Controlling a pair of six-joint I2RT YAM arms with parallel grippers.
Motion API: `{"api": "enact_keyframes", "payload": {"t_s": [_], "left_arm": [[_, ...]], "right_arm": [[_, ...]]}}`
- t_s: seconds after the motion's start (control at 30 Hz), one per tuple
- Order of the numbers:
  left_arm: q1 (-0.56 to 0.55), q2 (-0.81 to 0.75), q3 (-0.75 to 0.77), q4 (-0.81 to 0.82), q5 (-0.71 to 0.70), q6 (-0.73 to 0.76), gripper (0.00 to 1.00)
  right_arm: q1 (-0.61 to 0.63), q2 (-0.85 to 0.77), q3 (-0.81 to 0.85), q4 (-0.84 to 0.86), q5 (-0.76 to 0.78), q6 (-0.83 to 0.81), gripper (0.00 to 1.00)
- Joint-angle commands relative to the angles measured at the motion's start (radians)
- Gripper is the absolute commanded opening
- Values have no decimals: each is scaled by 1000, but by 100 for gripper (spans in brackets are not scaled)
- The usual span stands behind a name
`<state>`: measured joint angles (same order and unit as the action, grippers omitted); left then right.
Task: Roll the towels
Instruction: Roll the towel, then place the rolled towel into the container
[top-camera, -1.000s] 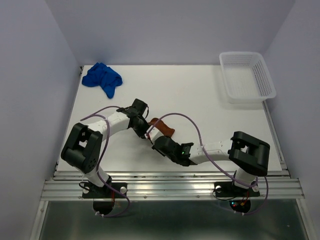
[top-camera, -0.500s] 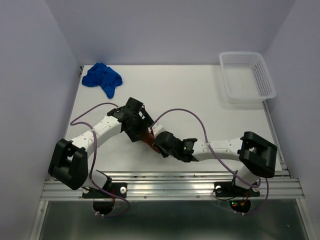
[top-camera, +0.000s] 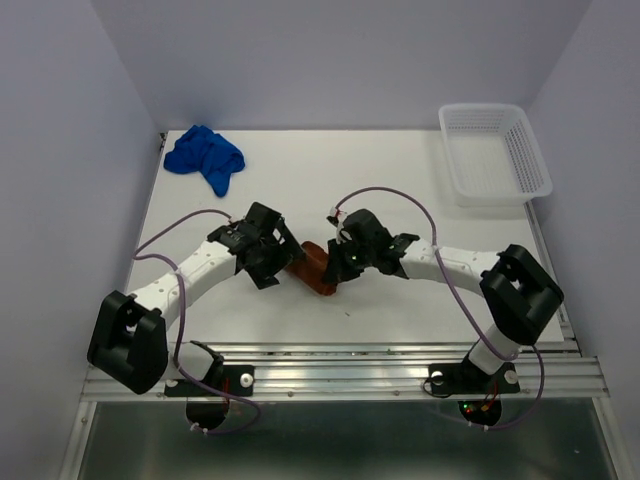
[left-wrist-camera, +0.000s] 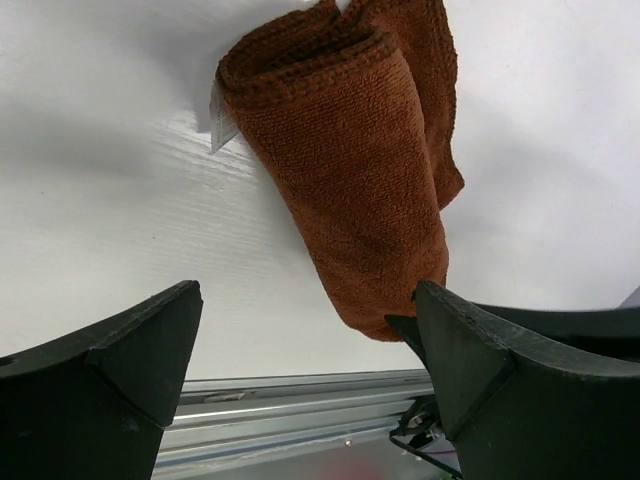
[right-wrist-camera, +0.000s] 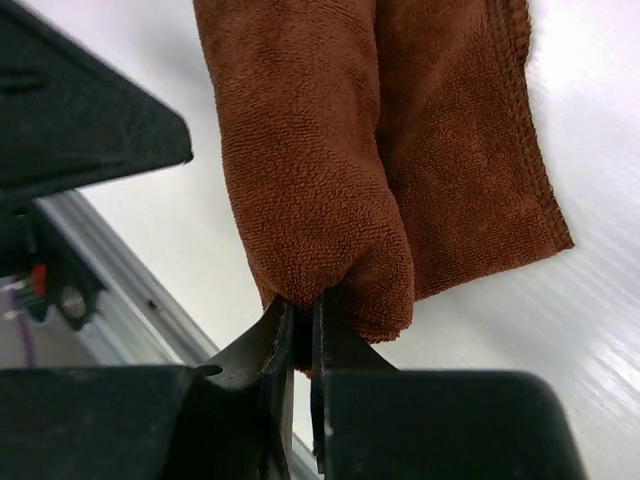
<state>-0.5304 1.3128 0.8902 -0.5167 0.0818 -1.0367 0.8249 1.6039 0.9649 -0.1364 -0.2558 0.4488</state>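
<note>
The rust-brown towel (top-camera: 316, 270) lies as a loose roll on the white table, between my two grippers. My right gripper (right-wrist-camera: 302, 320) is shut on the near end of that roll (right-wrist-camera: 320, 150), with a fold of cloth pinched between its fingertips. From the left, my left gripper (left-wrist-camera: 305, 335) stands wide open, and the roll (left-wrist-camera: 355, 170) lies ahead of its fingers without touching them. Seen from above, the left gripper (top-camera: 281, 262) and right gripper (top-camera: 337, 266) flank the roll. The blue towel (top-camera: 206, 158) sits crumpled at the far left corner.
A white mesh basket (top-camera: 533, 160) stands at the far right of the table. The metal rail (top-camera: 340, 365) runs along the near edge, on the near side of the roll. One dark finger of the left gripper (right-wrist-camera: 80, 110) shows beside the towel in the right wrist view.
My left gripper has opened and let go of the brown towel. My right arm has turned its gripper and raised it slightly at the towel's right side, and the roll has shifted slightly nearer.
</note>
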Motion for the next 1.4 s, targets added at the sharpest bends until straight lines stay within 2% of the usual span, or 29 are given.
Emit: {"api": "enact_keyframes", "payload": {"t_s": [0.0,0.17,0.4,0.5,0.57,0.63,0.7,0.73,0.8,0.83,0.97,1.0,1.07,1.23,1.37], "left_arm": [[-8,-18,-28,30,-17,3,99],[-13,22,-16,66,-39,-5,99],[-17,106,-8,139,-59,1,98],[-17,158,10,129,-73,12,94],[-17,192,22,127,-119,13,85],[-19,221,30,139,-108,21,60],[-19,235,30,144,-96,21,43],[-17,243,24,149,-91,23,35],[-19,249,23,147,-91,24,28],[-19,252,23,146,-91,26,24],[-19,261,38,118,-99,38,22],[-19,264,44,113,-99,44,22],[-19,281,76,72,-93,61,22],[-23,301,124,1,-45,79,22],[-23,301,139,-32,-19,78,23]], "right_arm": [[-94,102,60,-3,-352,120,1],[-145,168,107,-3,-514,169,1],[-190,235,100,32,-612,252,1],[-214,257,94,37,-609,283,1],[-239,281,86,79,-646,310,1],[-239,280,84,78,-607,311,1],[-248,268,75,77,-535,300,1],[-248,254,75,74,-521,294,8],[-248,243,75,58,-498,260,24],[-248,231,78,49,-482,239,27],[-228,86,86,-28,-358,70,58],[-215,85,86,-37,-326,33,64],[-176,-16,86,-57,-217,-71,74],[23,-131,66,-36,94,-264,79],[115,-115,40,41,237,-349,79]]}}
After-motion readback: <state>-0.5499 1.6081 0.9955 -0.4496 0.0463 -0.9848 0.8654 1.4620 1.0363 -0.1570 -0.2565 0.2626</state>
